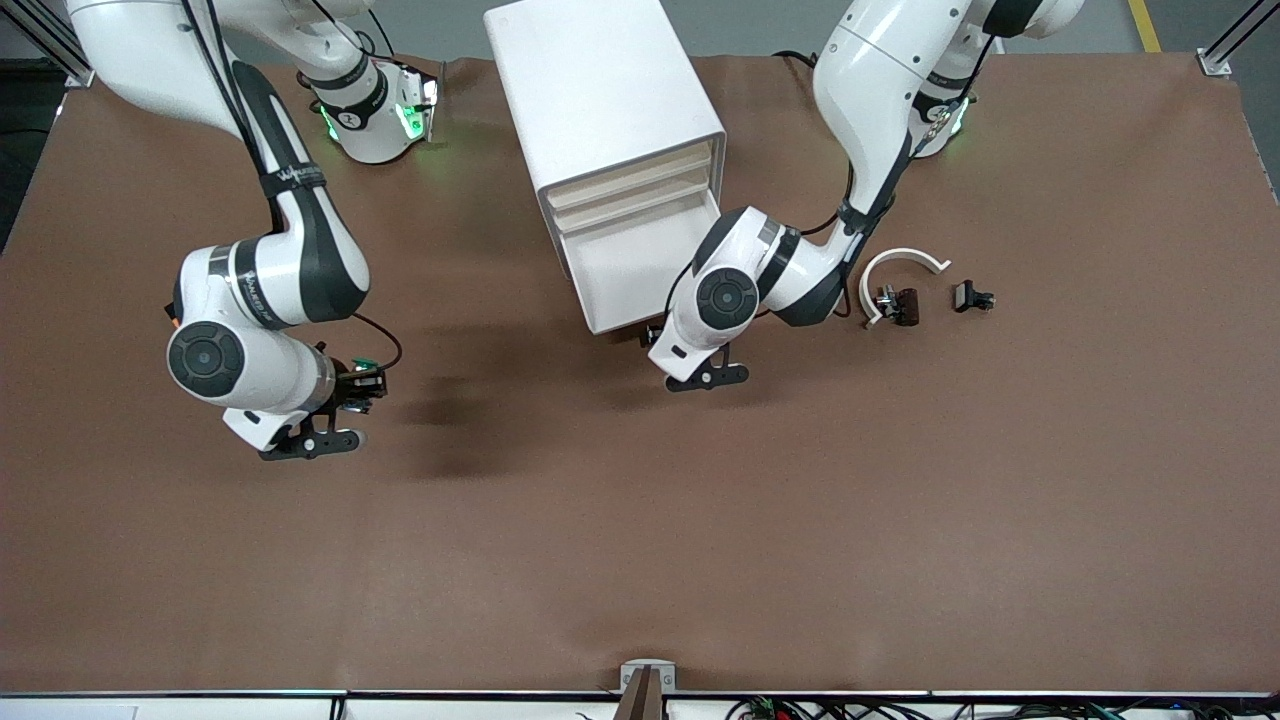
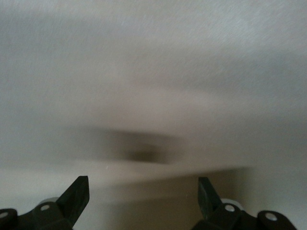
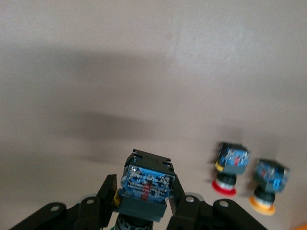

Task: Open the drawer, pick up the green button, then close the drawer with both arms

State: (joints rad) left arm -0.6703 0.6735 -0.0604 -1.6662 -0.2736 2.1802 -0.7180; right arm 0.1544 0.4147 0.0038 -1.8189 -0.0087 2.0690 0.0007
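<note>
Brown cloth covers the bench [image 1: 640,520]; the white cabinet [image 1: 600,90] stands near its edge by the robots, its lowest drawer [image 1: 640,270] pulled out. The left gripper [image 1: 655,335], hidden under its wrist, is at the drawer front.

Left wrist view: fingers [image 2: 79,191] spread, blurred pale surface.

Right wrist view: right gripper [image 3: 144,201] pinches the button [image 3: 146,184]; its cap is hidden. Red-capped button [image 3: 230,165] and yellow-capped button [image 3: 269,182] stand near.

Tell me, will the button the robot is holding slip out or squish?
Probably no squishing: the button has a blocky, hard-looking plastic body. It likely won't slip, since the right gripper has its jaws shut on the body's flat sides. It looks small next to the jaws, so it is probably light.
</note>
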